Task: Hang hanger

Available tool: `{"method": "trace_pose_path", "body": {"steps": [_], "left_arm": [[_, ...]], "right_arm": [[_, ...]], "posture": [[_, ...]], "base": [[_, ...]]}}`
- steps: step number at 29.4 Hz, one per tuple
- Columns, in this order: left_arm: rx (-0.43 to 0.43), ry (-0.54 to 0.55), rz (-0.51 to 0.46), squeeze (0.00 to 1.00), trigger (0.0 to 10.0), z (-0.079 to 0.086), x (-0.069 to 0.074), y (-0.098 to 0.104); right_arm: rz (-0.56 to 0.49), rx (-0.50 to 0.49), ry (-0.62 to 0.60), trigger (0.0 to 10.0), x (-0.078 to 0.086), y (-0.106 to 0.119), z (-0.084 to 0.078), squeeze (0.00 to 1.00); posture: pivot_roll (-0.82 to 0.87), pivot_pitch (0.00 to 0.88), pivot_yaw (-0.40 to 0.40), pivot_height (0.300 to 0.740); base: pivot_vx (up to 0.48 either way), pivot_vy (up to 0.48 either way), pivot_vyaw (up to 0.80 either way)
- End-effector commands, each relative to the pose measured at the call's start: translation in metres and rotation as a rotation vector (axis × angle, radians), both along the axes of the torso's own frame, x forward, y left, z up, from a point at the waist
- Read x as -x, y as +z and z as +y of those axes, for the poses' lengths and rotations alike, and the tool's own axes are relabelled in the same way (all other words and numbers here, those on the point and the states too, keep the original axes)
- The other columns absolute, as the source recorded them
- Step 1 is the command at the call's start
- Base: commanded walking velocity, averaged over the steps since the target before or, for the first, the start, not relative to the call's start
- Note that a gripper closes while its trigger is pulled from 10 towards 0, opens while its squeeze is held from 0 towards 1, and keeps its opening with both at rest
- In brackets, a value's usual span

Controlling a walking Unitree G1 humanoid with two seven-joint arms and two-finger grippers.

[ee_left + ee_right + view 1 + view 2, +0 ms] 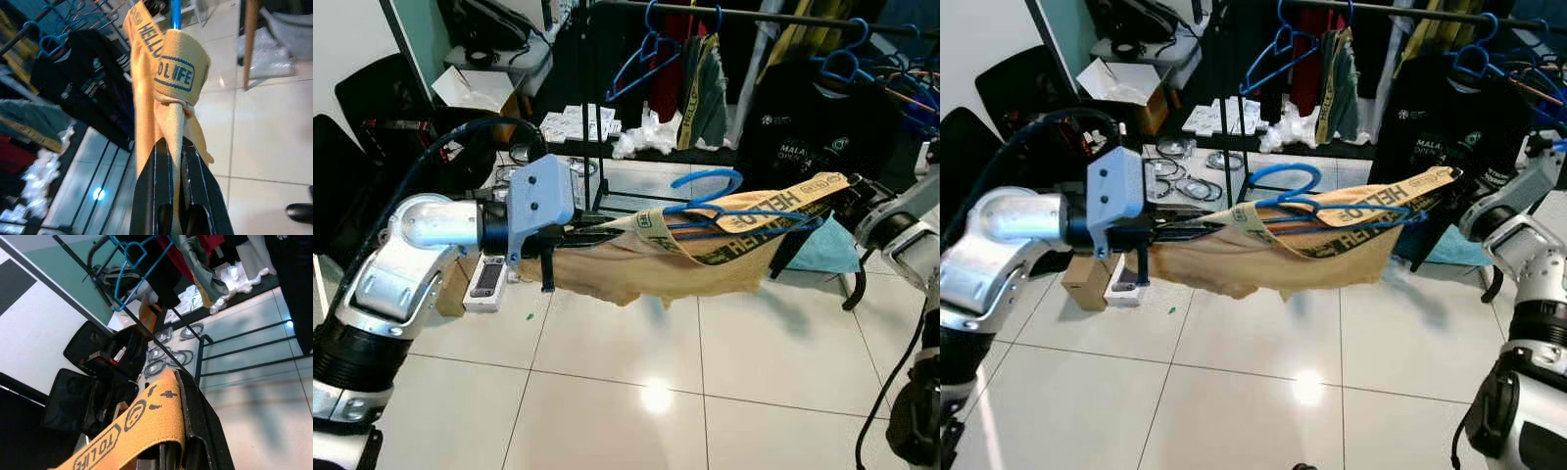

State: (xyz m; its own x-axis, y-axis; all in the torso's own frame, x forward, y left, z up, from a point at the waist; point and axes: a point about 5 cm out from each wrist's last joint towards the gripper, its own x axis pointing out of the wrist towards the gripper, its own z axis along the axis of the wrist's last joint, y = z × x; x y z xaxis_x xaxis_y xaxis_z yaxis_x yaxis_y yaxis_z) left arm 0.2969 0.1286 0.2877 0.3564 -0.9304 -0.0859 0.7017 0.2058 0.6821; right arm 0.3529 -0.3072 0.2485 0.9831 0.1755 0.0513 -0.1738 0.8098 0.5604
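Note:
A tan shirt [705,259] with a "HELLO" printed band hangs on a blue hanger [710,181] and is stretched in the air between my two grippers. My left gripper [595,233] is shut on the shirt's left end; in the left wrist view the cloth is pinched between the black fingers [205,196]. At the right end my right gripper [850,191] is shut on the printed band, which runs over its finger [195,416]. The hanger's hook stands up above the shirt. The black rack bar [754,15] runs higher and farther back.
On the rack hang spare blue hangers [641,59], a black T-shirt [813,117] and other clothes. Its black base frame [597,176] stands on the tiled floor. Black chairs [382,98] and a cardboard box [475,93] are to the left; a teal cloth [827,250] lies right.

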Motion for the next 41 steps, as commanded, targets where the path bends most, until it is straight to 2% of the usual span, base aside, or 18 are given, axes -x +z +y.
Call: {"method": "trace_pose_path", "body": {"steps": [1, 8, 16, 22, 23, 25, 26, 28, 29, 30, 31, 32, 33, 34, 35, 36, 38, 41], "left_arm": [[0.006, 0.046, -0.011, 0.0, 10.0, -0.002, -0.007, -0.001], [0.039, 0.192, -0.037, 0.0, 10.0, 0.004, -0.022, 0.001], [0.031, 0.251, -0.07, 0.0, 10.0, 0.007, -0.027, 0.001], [0.048, 0.318, -0.122, 0.0, 10.0, 0.003, -0.032, 0.002], [0.067, 0.339, -0.134, 0.0, 10.0, -0.001, -0.034, 0.003], [0.067, 0.339, -0.134, 0.0, 10.0, -0.001, -0.034, 0.003], [0.089, 0.359, -0.143, 0.0, 10.0, -0.008, -0.035, 0.003], [0.089, 0.359, -0.143, 0.0, 10.0, -0.008, -0.035, 0.003], [0.109, 0.362, -0.143, 0.0, 10.0, -0.018, -0.034, 0.0], [0.109, 0.362, -0.143, 0.0, 10.0, -0.018, -0.034, 0.0], [0.134, 0.337, -0.119, 0.0, 10.0, -0.035, -0.029, -0.008], [0.134, 0.337, -0.119, 0.0, 10.0, -0.035, -0.029, -0.008], [0.151, 0.306, -0.092, 0.0, 10.0, -0.05, -0.023, -0.015], [0.151, 0.306, -0.092, 0.0, 10.0, -0.05, -0.023, -0.015], [0.163, 0.277, -0.064, 0.0, 10.0, -0.062, -0.018, -0.021], [0.163, 0.277, -0.064, 0.0, 10.0, -0.062, -0.018, -0.021], [0.176, 0.248, -0.031, 0.0, 10.0, -0.075, -0.011, -0.028], [0.178, 0.24, -0.016, 0.0, 10.0, -0.08, -0.009, -0.032]], "right_arm": [[-0.023, 0.013, 0.017, 0.0, -0.001, 0.011, 0.005, 0.0], [-0.043, 0.024, 0.043, 0.0, -0.002, 0.019, 0.012, 0.0], [-0.043, 0.025, 0.045, 0.0, -0.004, 0.021, 0.014, 0.0], [-0.041, 0.033, 0.061, 0.0, -0.008, 0.022, 0.026, 0.0], [-0.043, 0.033, 0.073, 0.0, -0.01, 0.023, 0.033, 0.0], [-0.043, 0.033, 0.073, 0.0, -0.01, 0.023, 0.033, 0.0], [-0.049, 0.035, 0.098, 0.0, -0.013, 0.025, 0.044, 0.0], [-0.049, 0.035, 0.098, 0.0, -0.013, 0.025, 0.044, 0.0], [-0.059, 0.037, 0.124, 0.0, -0.016, 0.027, 0.057, 0.0], [-0.059, 0.037, 0.124, 0.0, -0.016, 0.027, 0.057, 0.0], [-0.074, 0.037, 0.165, 0.0, -0.019, 0.029, 0.073, 0.0], [-0.074, 0.037, 0.165, 0.0, -0.019, 0.029, 0.073, 0.0], [-0.088, 0.042, 0.196, 0.0, -0.021, 0.031, 0.086, 0.0], [-0.088, 0.042, 0.196, 0.0, -0.021, 0.031, 0.086, 0.0], [-0.097, 0.043, 0.22, 0.0, -0.023, 0.032, 0.096, 0.0], [-0.097, 0.043, 0.22, 0.0, -0.023, 0.032, 0.096, 0.0], [-0.103, 0.05, 0.242, 0.0, -0.024, 0.033, 0.104, 0.0], [-0.104, 0.055, 0.25, 0.0, -0.024, 0.033, 0.107, 0.0]], "posture": [[-0.04, 0.122, 0.02, 0.74], [-0.04, 0.122, 0.018, 0.74], [-0.04, 0.123, 0.018, 0.74], [-0.04, 0.123, 0.017, 0.74], [-0.04, 0.123, 0.017, 0.74], [-0.04, 0.123, 0.017, 0.74], [-0.04, 0.123, 0.017, 0.74], [-0.04, 0.123, 0.017, 0.74], [-0.04, 0.122, 0.017, 0.74], [-0.04, 0.122, 0.017, 0.74], [-0.03, 0.121, 0.014, 0.74], [-0.03, 0.121, 0.014, 0.74], [-0.03, 0.121, 0.013, 0.74], [-0.03, 0.121, 0.013, 0.74], [-0.03, 0.12, 0.012, 0.74], [-0.03, 0.12, 0.012, 0.74], [-0.03, 0.121, 0.012, 0.74], [-0.03, 0.121, 0.013, 0.74]], "base": [[0.0, 0.0, 0.0], [0.0, 0.0, 0.0], [0.0, 0.0, 0.0], [0.0, 0.0, 0.0], [0.0, 0.0, 0.0], [0.0, 0.0, 0.0], [0.0, 0.0, 0.0], [0.0, 0.0, 0.0], [0.0, 0.0, 0.0], [0.0, 0.0, 0.0], [0.0, 0.0, 0.0], [0.0, 0.0, 0.0], [0.0, 0.0, 0.0], [0.0, 0.0, 0.0], [0.0, 0.0, 0.0], [0.0, 0.0, 0.0], [0.0, 0.0, 0.0], [0.0, 0.0, 0.0]]}}
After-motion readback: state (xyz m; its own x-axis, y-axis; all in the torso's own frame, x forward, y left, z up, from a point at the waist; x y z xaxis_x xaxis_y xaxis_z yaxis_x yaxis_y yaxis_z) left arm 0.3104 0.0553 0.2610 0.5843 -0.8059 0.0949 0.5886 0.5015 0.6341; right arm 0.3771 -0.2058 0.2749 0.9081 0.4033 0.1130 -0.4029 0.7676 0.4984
